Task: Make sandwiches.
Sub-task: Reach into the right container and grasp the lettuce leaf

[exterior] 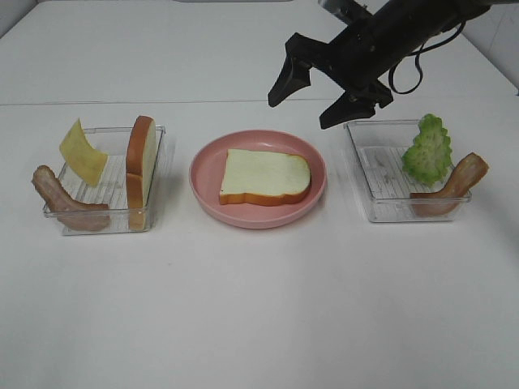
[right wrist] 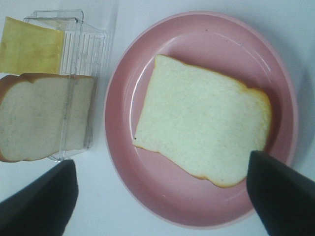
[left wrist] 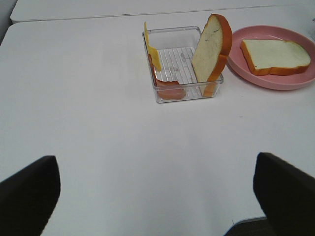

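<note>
One white bread slice (exterior: 263, 176) with an orange-brown crust lies flat on the pink plate (exterior: 203, 174) in the middle of the table. My right gripper (exterior: 312, 99) hangs above the plate's far edge, open and holding nothing. In the right wrist view the slice (right wrist: 202, 132) lies between its two dark fingers (right wrist: 283, 196). The left clear tray (exterior: 154, 134) holds a second bread slice (exterior: 140, 170) on edge, a cheese square (exterior: 83, 152) and a bacon strip (exterior: 65, 203). Lettuce (exterior: 428, 150) and another bacon strip (exterior: 454, 185) lean in the right tray (exterior: 369, 174). My left gripper (left wrist: 157, 196) is open, well short of the left tray (left wrist: 172, 34).
A seam runs across the white table behind the trays. The right arm's dark body and cables (exterior: 405, 32) reach in from the back right, above the right tray's far corner.
</note>
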`<state>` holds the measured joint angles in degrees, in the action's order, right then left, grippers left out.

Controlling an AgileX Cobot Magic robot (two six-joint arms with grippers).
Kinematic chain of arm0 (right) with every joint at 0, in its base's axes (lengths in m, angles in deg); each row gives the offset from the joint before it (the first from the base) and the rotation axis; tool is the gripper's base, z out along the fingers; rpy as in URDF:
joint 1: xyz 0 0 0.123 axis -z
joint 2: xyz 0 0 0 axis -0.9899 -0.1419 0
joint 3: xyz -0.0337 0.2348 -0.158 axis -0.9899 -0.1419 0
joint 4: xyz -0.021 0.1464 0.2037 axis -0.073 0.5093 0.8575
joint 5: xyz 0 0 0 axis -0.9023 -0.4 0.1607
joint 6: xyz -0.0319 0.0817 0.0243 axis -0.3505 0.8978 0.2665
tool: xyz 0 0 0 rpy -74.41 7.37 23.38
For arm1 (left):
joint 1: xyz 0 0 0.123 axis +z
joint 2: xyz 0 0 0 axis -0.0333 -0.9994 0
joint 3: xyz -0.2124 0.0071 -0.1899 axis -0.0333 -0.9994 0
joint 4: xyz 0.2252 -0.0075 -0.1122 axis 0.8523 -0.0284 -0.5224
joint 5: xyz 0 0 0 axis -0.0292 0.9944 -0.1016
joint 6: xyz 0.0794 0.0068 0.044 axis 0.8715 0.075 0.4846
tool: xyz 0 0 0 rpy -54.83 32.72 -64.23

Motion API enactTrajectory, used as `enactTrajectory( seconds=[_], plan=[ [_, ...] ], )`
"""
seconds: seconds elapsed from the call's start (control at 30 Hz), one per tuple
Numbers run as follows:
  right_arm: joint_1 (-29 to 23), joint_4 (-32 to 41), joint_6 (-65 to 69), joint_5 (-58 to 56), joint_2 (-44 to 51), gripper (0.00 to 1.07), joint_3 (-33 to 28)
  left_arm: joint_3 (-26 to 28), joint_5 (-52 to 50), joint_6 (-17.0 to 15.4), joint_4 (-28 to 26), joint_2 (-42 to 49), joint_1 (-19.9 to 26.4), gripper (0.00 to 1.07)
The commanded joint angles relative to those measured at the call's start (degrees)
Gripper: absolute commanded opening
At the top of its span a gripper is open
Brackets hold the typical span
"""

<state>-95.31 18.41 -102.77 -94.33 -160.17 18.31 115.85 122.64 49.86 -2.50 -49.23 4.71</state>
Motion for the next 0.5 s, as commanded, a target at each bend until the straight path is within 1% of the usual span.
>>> enactTrajectory(
  seconds=[0.03,0.07,0.13,0.17,0.2,0.23,0.27,0.33,0.37,0.43,0.47,0.5],
  plan=[
    [0.17,-9.05,6.99,-3.04,2.69,0.95,2.58,-0.23,-0.23,-0.29,0.0,0.8,-0.17,1.02],
    [0.17,-9.05,6.99,-3.04,2.69,0.95,2.58,-0.23,-0.23,-0.29,0.0,0.8,-0.17,1.02],
    [0.17,-24.58,15.53,-10.31,3.15,0.95,8.08,-0.23,-0.23,-0.29,0.0,0.8,-0.17,1.02],
    [0.17,-24.58,15.53,-10.31,3.15,0.95,8.08,-0.23,-0.23,-0.29,0.0,0.8,-0.17,1.02],
    [0.17,-28.42,17.19,-12.15,3.04,0.95,9.45,-0.23,-0.23,-0.23,0.0,0.8,-0.17,1.02],
    [0.4,-34.32,19.65,-14.84,2.98,0.94,11.52,-0.23,-0.23,-0.23,0.0,0.8,-0.17,1.02],
    [0.4,-34.32,19.65,-14.84,2.98,0.94,11.52,-0.23,-0.23,-0.23,0.0,0.8,-0.17,1.02],
    [1.72,-38.45,20.0,-17.53,2.86,0.94,13.12,-0.23,-0.23,-0.23,0.0,0.8,-0.17,1.02],
    [1.72,-38.45,20.0,-17.53,2.86,0.94,13.12,-0.23,-0.23,-0.23,0.0,0.8,-0.17,1.02],
    [4.24,-38.45,19.54,-18.16,2.69,0.94,13.29,-0.23,-0.23,-0.23,0.0,0.8,-0.17,1.02],
    [4.24,-38.45,19.54,-18.16,2.69,0.94,13.29,-0.23,-0.23,-0.23,0.0,0.8,-0.17,1.02],
    [5.33,-38.45,19.54,-18.39,2.52,0.94,13.29,-0.23,-0.23,-0.23,0.0,0.8,-0.17,1.02]
  ],
)
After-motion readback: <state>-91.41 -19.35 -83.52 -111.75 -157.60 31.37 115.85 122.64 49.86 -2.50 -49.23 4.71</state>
